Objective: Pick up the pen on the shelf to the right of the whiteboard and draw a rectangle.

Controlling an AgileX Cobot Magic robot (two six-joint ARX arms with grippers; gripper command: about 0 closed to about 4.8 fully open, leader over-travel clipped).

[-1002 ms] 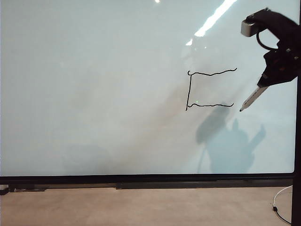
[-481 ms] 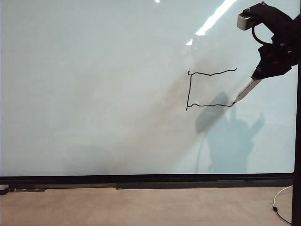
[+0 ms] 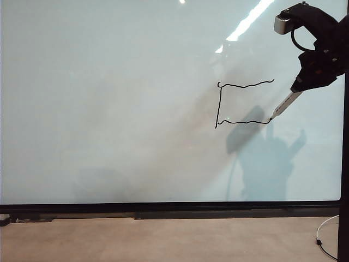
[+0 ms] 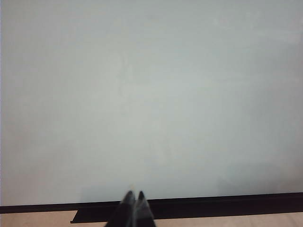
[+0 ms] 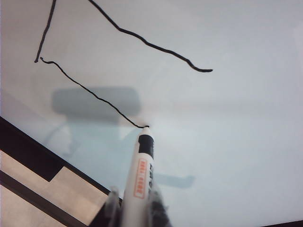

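Note:
The whiteboard (image 3: 109, 109) fills the exterior view. On it the rectangle (image 3: 221, 103) stands as a top, a left and a bottom black stroke, open on its right side. My right gripper (image 3: 305, 83) is at the upper right, shut on the pen (image 3: 284, 103), a white marker slanting down-left. In the right wrist view the pen (image 5: 139, 175) sits between the right gripper's (image 5: 134, 198) fingers, its dark tip on the end of the bottom stroke (image 5: 94, 96). My left gripper (image 4: 135, 195) is shut and empty, facing bare whiteboard (image 4: 142, 94). The shelf is out of view.
A black frame (image 3: 163, 207) and a dark ledge (image 3: 218, 215) run under the board, with a tan surface (image 3: 163, 240) below. A white cable (image 3: 327, 234) lies at the lower right. The board's black edge (image 3: 344, 164) runs down the right side. The arm's shadow (image 3: 267, 158) falls below the drawing.
The right gripper has moved up and left with the pen, bringing its tip from just right of and below the bottom stroke's end onto that end. The left gripper has not moved.

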